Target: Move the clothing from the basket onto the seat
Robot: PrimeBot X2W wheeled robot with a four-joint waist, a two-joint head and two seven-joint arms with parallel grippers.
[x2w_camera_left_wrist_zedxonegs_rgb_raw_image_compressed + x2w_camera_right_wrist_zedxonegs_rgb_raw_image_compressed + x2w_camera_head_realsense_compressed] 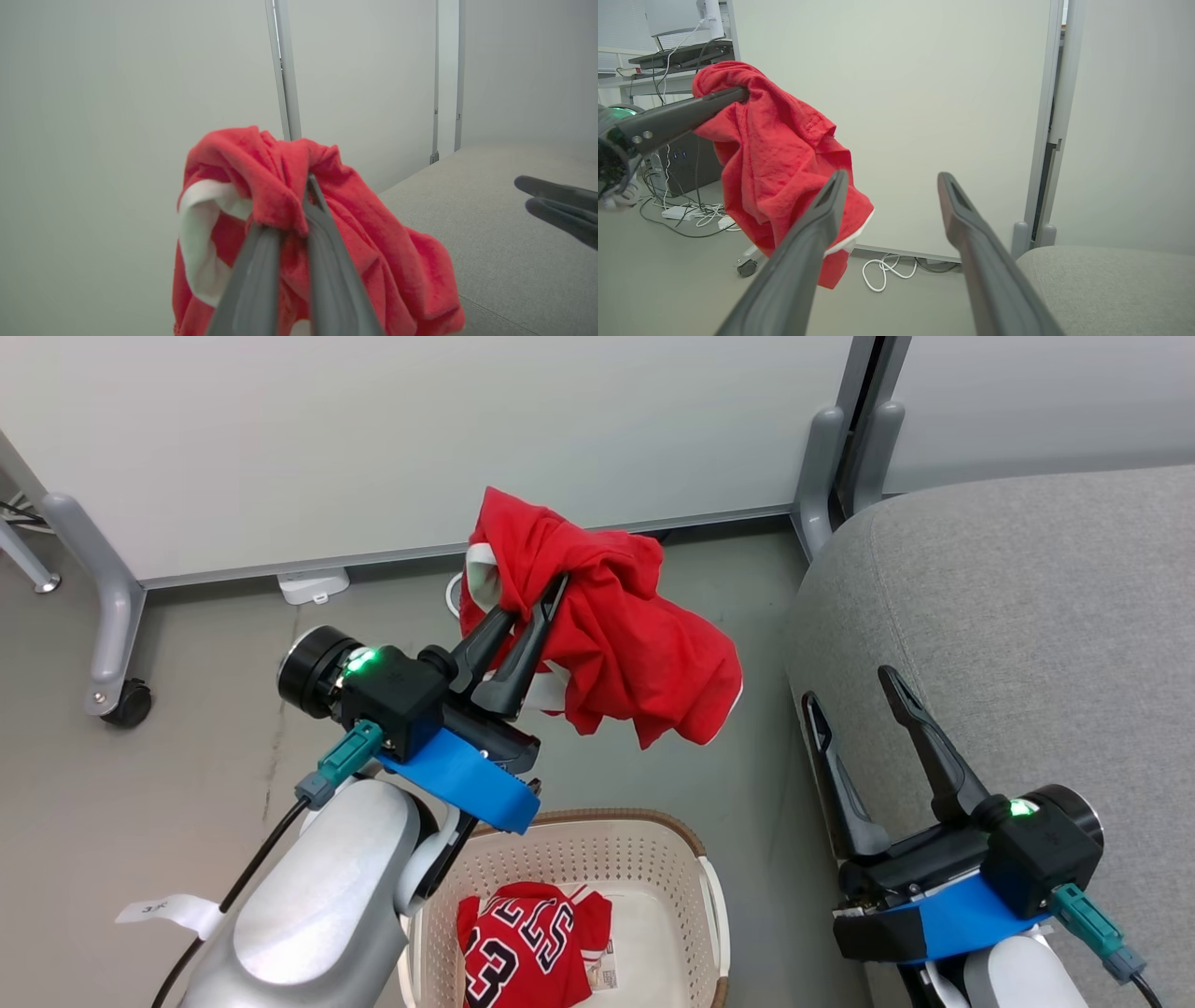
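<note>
Down at the lower middle of the head view, the basket (686, 859) sits on the floor with the numbered jersey (523, 947) lying inside it. Off to its left stands a castered grey leg (117, 616) of the white partition (420, 439), a looped white cable (887, 270) lies at the partition's foot, and the seat (1027, 616) lies to the right. The left gripper (534, 602) is pinched narrow on the plain red garment (644, 653), which hangs in the air beyond the basket, left of the seat. The right gripper (850, 689) is spread wide, holding nothing, at the seat's near-left edge.
</note>
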